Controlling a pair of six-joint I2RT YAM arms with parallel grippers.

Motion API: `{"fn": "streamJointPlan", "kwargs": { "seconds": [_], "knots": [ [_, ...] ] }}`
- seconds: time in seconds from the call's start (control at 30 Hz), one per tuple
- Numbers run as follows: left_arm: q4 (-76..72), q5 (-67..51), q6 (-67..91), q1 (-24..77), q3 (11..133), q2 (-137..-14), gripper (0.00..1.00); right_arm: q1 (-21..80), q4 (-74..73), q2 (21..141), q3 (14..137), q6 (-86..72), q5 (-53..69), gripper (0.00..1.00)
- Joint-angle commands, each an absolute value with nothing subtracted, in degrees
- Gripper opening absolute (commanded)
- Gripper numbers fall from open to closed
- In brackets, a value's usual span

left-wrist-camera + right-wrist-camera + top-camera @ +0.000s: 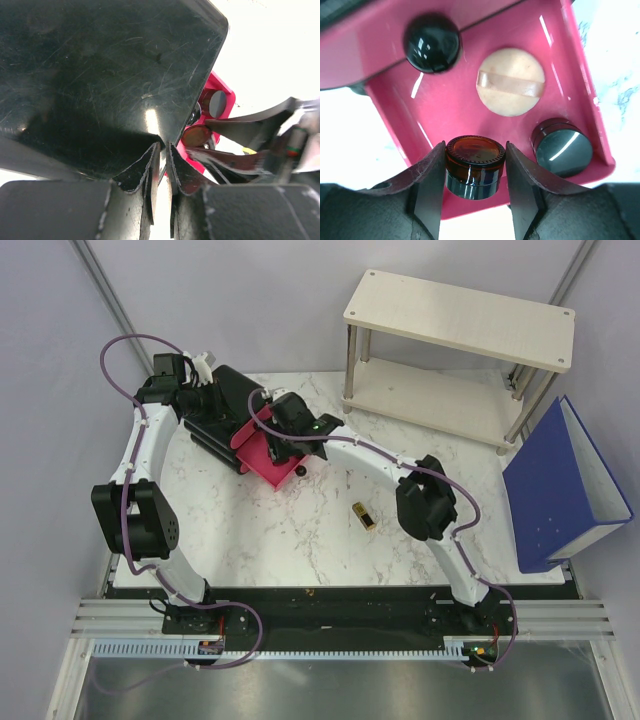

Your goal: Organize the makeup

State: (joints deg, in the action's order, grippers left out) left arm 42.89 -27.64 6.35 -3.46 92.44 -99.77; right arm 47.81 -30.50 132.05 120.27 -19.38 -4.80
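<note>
The right gripper (475, 152) pinches a small amber jar (472, 160) within the pink drawer (445, 107), the left gripper (164, 162) is shut and empty at the black box (100, 75) edge, and a gold lipstick (363, 516) lies on the table (290, 540).

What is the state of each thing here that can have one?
Pink drawer: pulled open.
Amber jar: lid on, gripped by right hand.
Black jar: lid on, standing in the drawer.
Puff: lying flat in the drawer.
Lipstick: lying outside the drawer.
Left hand: shut and empty at black box.
</note>
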Motion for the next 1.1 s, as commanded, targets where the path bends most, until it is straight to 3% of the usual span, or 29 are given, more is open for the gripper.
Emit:
{"fn": "streamJointPlan", "kwargs": {
  "seconds": [0.0, 0.2, 0.53, 0.9, 1.07],
  "knots": [
    [56.8, -20.9, 2.2, -3.6, 87.7, -104.2, 0.21, 46.6, -28.4, 125.1, 122.6, -22.9, -2.2, 0.44],
    [56.8, -21.3, 2.3, -3.6, 87.8, -104.3, 0.21, 44.7, -30.0, 117.2, 115.9, -26.0, 1.3, 0.43],
    [56.8, -21.7, 2.3, -3.6, 88.2, -104.9, 0.21, 43.4, -47.3, 109.6, 101.4, -23.5, 9.9, 0.42],
    [56.7, -21.7, 2.3, -3.6, 87.6, -104.9, 0.21, 43.6, -72.5, 119.7, 103.0, -15.2, 16.9, 0.40],
    [56.6, -21.5, 2.3, -3.5, 87.5, -104.9, 0.21, 44.9, -74.4, 122.9, 99.1, -12.9, 17.3, 0.41]
  ]
}}
